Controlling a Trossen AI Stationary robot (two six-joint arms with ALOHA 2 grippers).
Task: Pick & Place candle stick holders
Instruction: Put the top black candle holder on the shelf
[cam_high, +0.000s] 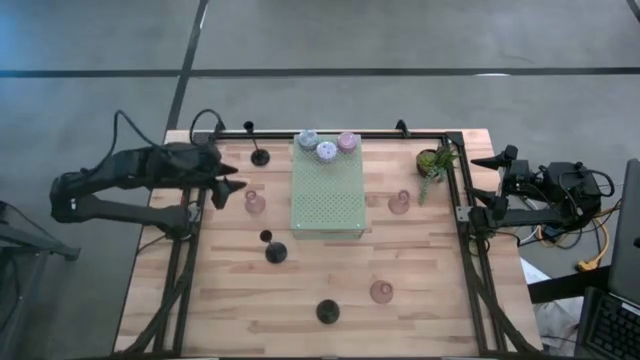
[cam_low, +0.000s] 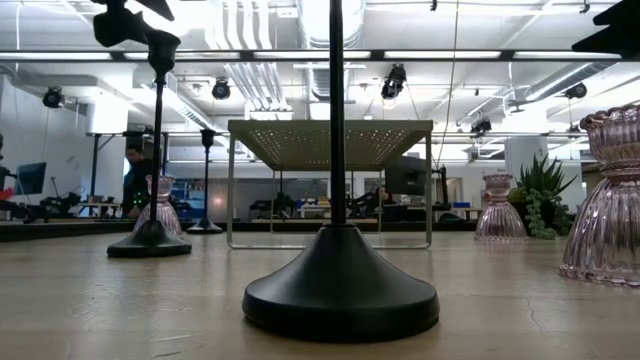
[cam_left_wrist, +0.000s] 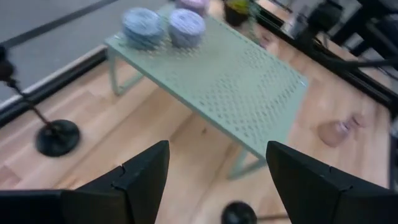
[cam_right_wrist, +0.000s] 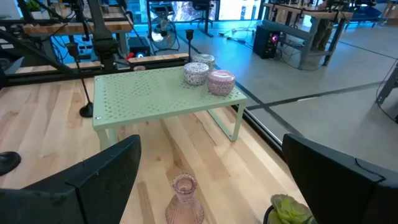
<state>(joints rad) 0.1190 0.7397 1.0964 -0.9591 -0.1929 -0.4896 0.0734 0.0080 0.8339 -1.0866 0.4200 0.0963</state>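
Three pastel round holders (cam_high: 326, 148) stand on the far end of the pale green rack (cam_high: 327, 195). Black thin-stemmed holders stand on the table at the far left (cam_high: 260, 156), centre (cam_high: 275, 251) and near edge (cam_high: 328, 311). Pink glass holders stand left of the rack (cam_high: 255, 203), right of it (cam_high: 399, 203) and near the front (cam_high: 381, 291). My left gripper (cam_high: 238, 178) is open and empty, raised above the table between the far black holder and the left pink one; its view (cam_left_wrist: 217, 180) looks over the rack. My right gripper (cam_high: 480, 183) is open and empty at the table's right edge.
A small green potted plant (cam_high: 436, 163) stands at the far right, close to my right gripper. A dark frame rail (cam_high: 465, 230) runs along the table's sides. Bare wood lies between the rack and the near edge.
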